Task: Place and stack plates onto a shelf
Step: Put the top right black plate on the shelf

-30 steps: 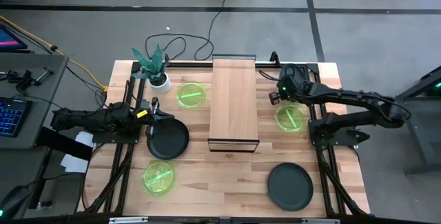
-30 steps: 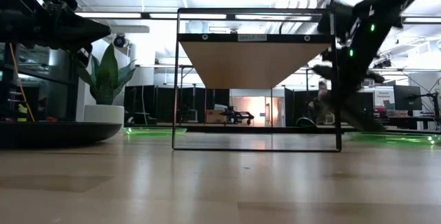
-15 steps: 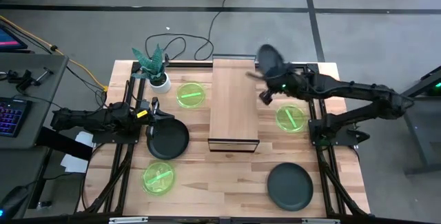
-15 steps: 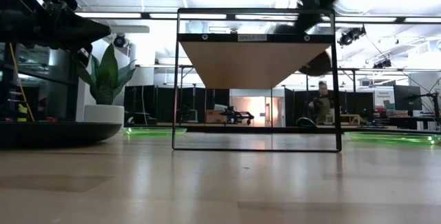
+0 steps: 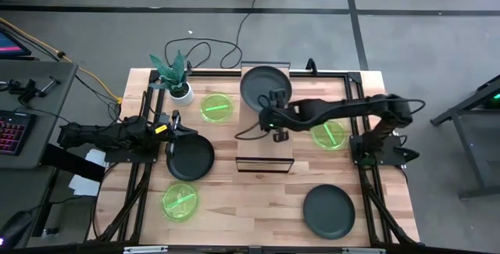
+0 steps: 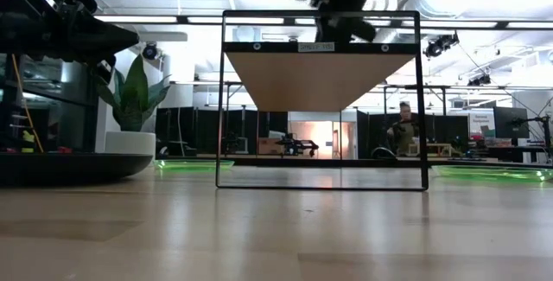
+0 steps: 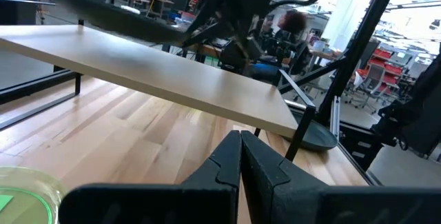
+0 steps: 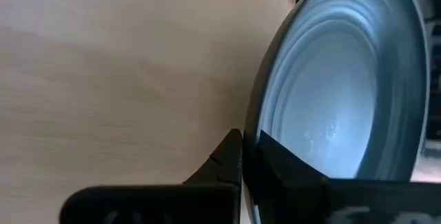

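Now the right gripper (image 5: 271, 107) pinches a dark grey plate (image 5: 265, 87) over the shelf's (image 5: 264, 141) far end (left gripper (image 5: 173, 128), fingers pressed together, waits left).

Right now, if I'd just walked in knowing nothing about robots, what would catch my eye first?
Probably the right gripper reaching out over the wooden shelf in the middle of the table, shut on the rim of a dark grey plate above the shelf's far end. Next, the bright neon green plates glowing on the tabletop, and the left gripper waiting beside another grey plate.
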